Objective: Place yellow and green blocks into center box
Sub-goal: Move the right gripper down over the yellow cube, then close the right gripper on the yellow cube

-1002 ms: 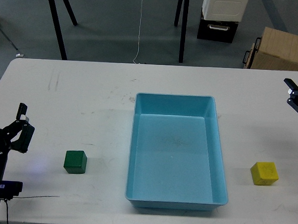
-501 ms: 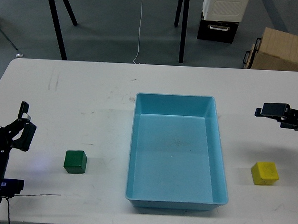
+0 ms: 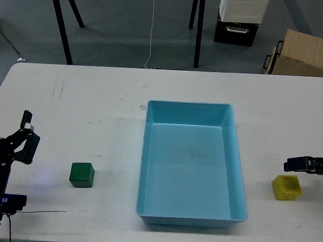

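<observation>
The green block sits on the white table left of the blue box. The yellow block sits on the table right of the box. My left gripper is at the far left edge, open and empty, left of and apart from the green block. My right gripper comes in from the right edge and hovers just above and behind the yellow block, pointing left. It is seen side-on as one dark bar, so its fingers cannot be told apart. The box is empty.
The white table runs to a front edge just below the box. A thin black cable lies at the front left. Tripod legs, a black case and a wooden cabinet stand on the floor beyond the far edge.
My right gripper has come down from the far right edge, first leftward and then lower, to just above the yellow block. My left gripper has barely moved. Both blocks are unmoved.
</observation>
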You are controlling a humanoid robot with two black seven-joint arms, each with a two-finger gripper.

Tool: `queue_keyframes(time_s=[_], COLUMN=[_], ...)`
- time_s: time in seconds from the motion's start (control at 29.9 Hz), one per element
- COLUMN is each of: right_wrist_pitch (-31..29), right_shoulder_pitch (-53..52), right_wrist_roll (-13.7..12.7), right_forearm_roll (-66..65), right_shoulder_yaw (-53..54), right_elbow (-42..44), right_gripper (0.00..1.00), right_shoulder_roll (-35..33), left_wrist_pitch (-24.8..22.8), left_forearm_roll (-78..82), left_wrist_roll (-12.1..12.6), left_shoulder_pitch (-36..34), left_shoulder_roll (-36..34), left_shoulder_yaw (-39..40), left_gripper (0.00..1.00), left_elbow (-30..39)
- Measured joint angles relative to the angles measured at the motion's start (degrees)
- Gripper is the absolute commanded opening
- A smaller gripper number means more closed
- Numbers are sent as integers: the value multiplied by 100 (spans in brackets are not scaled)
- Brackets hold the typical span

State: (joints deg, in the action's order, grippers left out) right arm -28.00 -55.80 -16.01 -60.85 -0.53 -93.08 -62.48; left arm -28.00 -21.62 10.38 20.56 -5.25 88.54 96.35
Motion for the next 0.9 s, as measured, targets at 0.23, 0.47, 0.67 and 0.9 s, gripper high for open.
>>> queue_keyframes(time_s=[0.23, 0.47, 0.67, 0.9], right_wrist_pitch=[0, 0, 0, 0], right_shoulder_pitch=[111, 157, 189, 194], right_wrist_roll=[0, 1, -5, -180], right_forearm_roll=[-74, -72, -77, -98], right_shoulder_yaw=[-1, -17, -69, -133], right_elbow=[9, 71, 104, 100], right_gripper=[100, 100, 93, 40], right_shoulder_roll=[210, 446, 580, 584], left_wrist_pitch=[0, 0, 0, 0], left_forearm_roll=[0, 4, 7, 9], left_wrist_roll=[3, 8, 8, 8], left_shoulder_pitch=[-8, -9, -9, -9], left_shoulder_roll=[-2, 1, 6, 7], left_shoulder_yaw=[-3, -3, -3, -3], left_gripper=[100, 100, 100, 100], left_elbow=[-38, -67, -97, -141])
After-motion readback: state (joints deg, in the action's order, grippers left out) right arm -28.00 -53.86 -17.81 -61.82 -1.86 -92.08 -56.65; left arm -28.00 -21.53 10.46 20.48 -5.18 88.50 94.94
